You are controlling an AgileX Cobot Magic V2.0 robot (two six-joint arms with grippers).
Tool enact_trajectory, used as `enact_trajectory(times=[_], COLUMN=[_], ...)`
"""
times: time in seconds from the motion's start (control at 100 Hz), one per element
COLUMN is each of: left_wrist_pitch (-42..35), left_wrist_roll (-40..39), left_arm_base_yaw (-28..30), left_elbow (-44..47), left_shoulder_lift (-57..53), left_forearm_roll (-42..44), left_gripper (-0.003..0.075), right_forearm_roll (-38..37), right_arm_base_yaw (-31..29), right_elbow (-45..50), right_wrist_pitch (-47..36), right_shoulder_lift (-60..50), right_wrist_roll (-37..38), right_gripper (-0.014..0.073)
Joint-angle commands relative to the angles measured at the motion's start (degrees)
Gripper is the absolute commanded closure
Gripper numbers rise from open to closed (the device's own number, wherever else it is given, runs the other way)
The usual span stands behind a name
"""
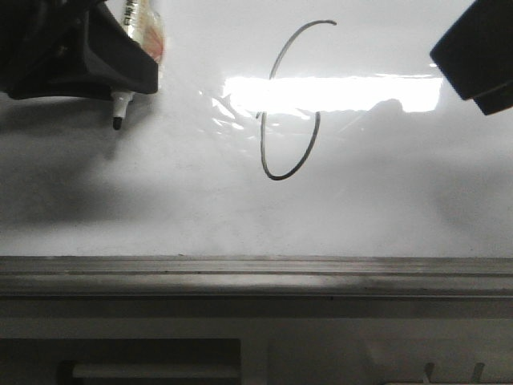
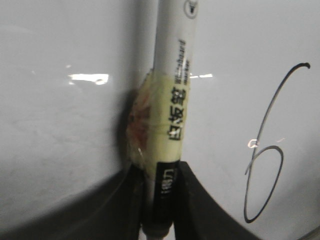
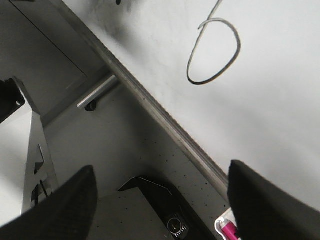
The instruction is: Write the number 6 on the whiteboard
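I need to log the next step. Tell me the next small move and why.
Probably pull the left gripper and its marker a little farther off the whiteboard and stop. The 6 looks complete, its loop closed, and the marker tip sits well left of it. The right gripper is open, holding nothing.

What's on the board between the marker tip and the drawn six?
Nothing is drawn there: in the front view, only bare whiteboard with faint grey smudges lies between the marker tip and the number 6.
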Motion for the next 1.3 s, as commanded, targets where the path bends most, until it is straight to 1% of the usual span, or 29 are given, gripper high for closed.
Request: enact_trajectory(times=[0.0,0.27,0.34,0.43,0.46,0.48,0.53,0.6,0.67,0.72,0.9,1.1,1.24,1.29], left_wrist_pitch=[1.05,1.24,1.24,1.24,1.24,1.13,1.01,0.51,-0.12,-0.25,-0.5,-0.5,0.32,0.34], left_wrist_roll=[-0.38,-0.38,-0.38,-0.38,-0.38,-0.38,-0.38,-0.38,-0.28,0.58,7.57,14.62,18.21,19.43], left_arm_base_yaw=[1.04,1.02,1.02,1.02,1.02,1.02,1.02,1.02,1.02,1.02,1.02,1.02,1.02,1.02], left_elbow=[-2.05,-2.05,-2.05,-2.05,-2.05,-2.05,-2.05,-2.05,-2.05,-2.05,-1.45,2.29,4.58,5.23], left_shoulder_lift=[0.9,1.13,1.13,1.13,1.13,1.13,1.13,1.13,0.75,0.18,-5.46,-17.93,-27.08,-29.96], left_forearm_roll=[0.1,0.1,0.1,0.1,0.1,0.1,0.1,0.1,0.36,1.01,1.14,1.14,1.14,1.23], left_gripper=[0.0741,0.0735,0.0699,0.0583,0.0519,0.0492,0.0379,0.026,0.0193,0.0178,0.0181,0.0181,0.0188,0.019], right_forearm_roll=[2.71,2.71,2.71,2.71,2.71,2.71,2.71,2.71,2.71,2.71,2.47,2.36,2.47,2.47], right_arm_base_yaw=[-0.28,-0.28,-0.28,-0.28,-0.28,-0.28,-0.28,-0.28,-0.28,-0.28,-0.32,-0.32,-0.32,-0.32], right_elbow=[-1.35,-1.35,-1.35,-1.35,-1.35,-1.35,-1.35,-1.35,-1.35,-1.35,-1.35,-1.35,-1.35,-1.35], right_wrist_pitch=[-1.71,-1.71,-1.71,-1.71,-1.71,-1.71,-1.71,-1.71,-1.6,-1.45,-1.06,-2.01,-7.8,-10.61], right_shoulder_lift=[-0.85,-0.85,-0.85,-0.85,-0.85,-0.85,-0.85,-0.85,-0.85,-0.85,-1.87,-6.77,-11.71,-13.45], right_wrist_roll=[-0.17,-0.17,-0.17,-0.17,-0.17,-0.17,-0.17,-0.17,-0.17,-0.17,-0.17,-0.17,-0.17,-0.17], right_gripper=[0.0105,0.0105,0.0105,0.0105,0.0105,0.0105,0.0105,0.0105,0.0105,0.0105,0.0105,0.0105,0.0111,0.0145])
